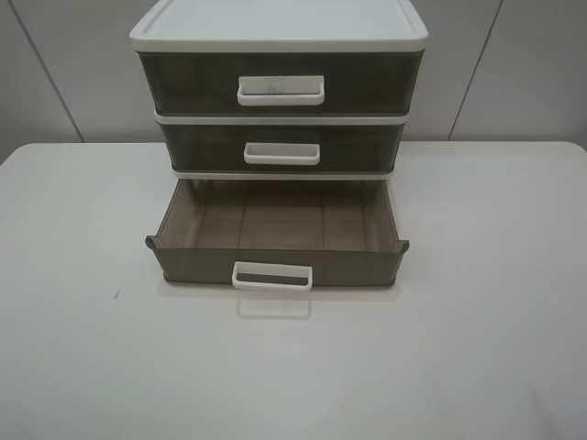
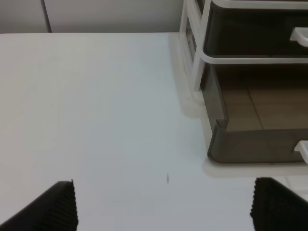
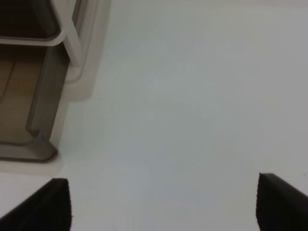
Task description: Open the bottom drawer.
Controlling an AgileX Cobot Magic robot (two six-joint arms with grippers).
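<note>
The bottom drawer (image 1: 275, 240) of the three-drawer cabinet stands pulled out toward the front, empty, with its white loop handle (image 1: 271, 276) facing forward. It also shows in the left wrist view (image 2: 255, 139) and the right wrist view (image 3: 33, 120). My left gripper (image 2: 163, 207) is open, its black fingertips (image 2: 53, 207) wide apart above the table left of the drawer. My right gripper (image 3: 163, 207) is open, its fingertips (image 3: 281, 202) wide apart over the table right of the drawer. Neither gripper shows in the exterior view.
The middle drawer (image 1: 282, 147) and the taller top drawer (image 1: 280, 84) are closed. The cabinet stands at the back middle of the white table (image 1: 83, 275). A wall rises behind it.
</note>
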